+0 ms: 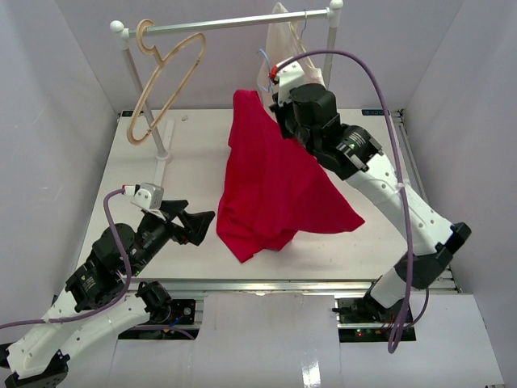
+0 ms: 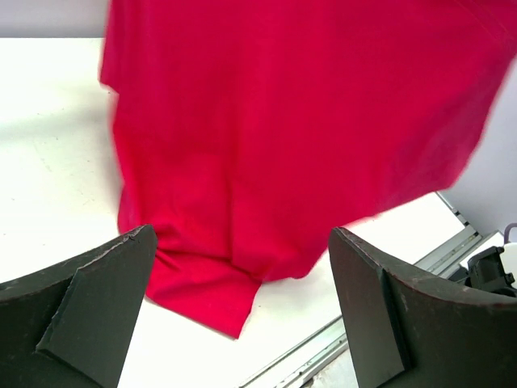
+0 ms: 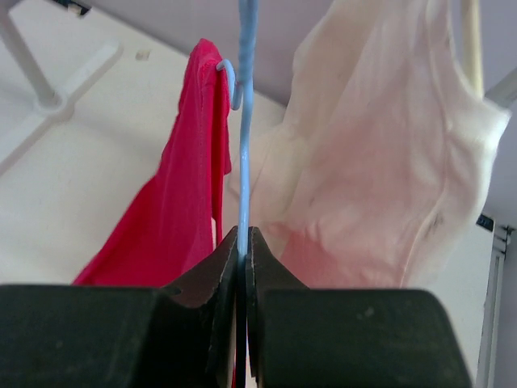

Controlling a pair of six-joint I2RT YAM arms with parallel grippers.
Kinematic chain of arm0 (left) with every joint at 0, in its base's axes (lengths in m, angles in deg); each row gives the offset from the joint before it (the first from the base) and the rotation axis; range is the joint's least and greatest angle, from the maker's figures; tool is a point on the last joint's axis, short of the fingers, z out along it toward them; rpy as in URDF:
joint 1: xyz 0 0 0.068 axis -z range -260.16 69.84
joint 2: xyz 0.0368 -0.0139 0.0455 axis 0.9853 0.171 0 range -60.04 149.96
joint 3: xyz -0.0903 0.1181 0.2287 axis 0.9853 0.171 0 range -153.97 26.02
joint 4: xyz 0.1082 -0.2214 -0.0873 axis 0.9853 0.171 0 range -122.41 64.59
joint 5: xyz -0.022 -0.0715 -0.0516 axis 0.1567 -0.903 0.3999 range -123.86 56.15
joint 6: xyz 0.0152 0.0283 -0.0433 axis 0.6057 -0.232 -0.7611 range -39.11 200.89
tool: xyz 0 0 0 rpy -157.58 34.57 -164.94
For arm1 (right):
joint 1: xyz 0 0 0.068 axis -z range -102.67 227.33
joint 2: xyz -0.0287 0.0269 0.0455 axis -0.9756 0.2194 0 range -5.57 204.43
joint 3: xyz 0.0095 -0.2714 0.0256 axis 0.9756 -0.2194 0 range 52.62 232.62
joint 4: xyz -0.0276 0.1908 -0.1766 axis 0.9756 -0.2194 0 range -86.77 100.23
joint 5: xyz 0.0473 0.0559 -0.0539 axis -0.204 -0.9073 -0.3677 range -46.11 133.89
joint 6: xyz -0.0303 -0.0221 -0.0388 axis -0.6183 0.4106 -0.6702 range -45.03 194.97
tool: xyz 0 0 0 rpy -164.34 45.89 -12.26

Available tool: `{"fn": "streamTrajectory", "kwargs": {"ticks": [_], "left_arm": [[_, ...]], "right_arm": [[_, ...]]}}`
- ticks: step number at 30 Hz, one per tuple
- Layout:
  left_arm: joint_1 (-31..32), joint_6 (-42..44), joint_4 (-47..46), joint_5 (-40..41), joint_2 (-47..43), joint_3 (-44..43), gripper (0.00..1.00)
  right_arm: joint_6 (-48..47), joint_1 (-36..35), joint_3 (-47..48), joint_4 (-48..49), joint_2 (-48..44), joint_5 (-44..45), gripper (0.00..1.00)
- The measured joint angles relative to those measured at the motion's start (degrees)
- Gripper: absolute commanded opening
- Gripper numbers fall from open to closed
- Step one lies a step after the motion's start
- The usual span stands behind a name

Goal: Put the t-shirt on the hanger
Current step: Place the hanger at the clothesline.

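The red t-shirt (image 1: 275,190) hangs from a raised point at the back, and its lower part spreads over the table. The light-blue wire hanger (image 3: 244,153) runs straight up out of my right gripper (image 3: 244,234), which is shut on the wire. The hanger's small hook (image 3: 231,84) sits beside the shirt's top edge (image 3: 182,202). In the top view my right gripper (image 1: 273,90) is up beside the shirt's top, where a bit of blue wire (image 1: 262,55) shows. My left gripper (image 1: 196,226) stands open at the shirt's left hem. Nothing lies between its fingers (image 2: 89,311), and the shirt (image 2: 283,145) hangs beyond them.
A clothes rail (image 1: 234,24) on white posts spans the back. A pale wooden hanger (image 1: 166,85) hangs at its left end and a cream-white garment (image 3: 380,162) at its right, just behind my right gripper. The table's metal front edge (image 2: 388,267) lies close to the left gripper.
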Motion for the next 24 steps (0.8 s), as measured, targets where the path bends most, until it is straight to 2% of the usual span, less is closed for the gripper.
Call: {"fn": "streamTrajectory", "kwargs": {"ticks": [10,18,24], "left_arm": [[0.0,1.14,0.97,-2.8,0.19,-0.92,0.98],[0.0,1.78,1.4,-4.0,-0.34,-0.92,0.98],[0.0,2.16,1.33,-4.18,-2.28,-0.57,0.98]], "right_arm": [[0.48,3.06,10.57,8.94,12.0,2.3,0.08],[0.42,6.15,11.03,18.34,17.27,3.74,0.08],[-0.82,7.01,15.22,22.79,23.06,4.44,0.08]]}}
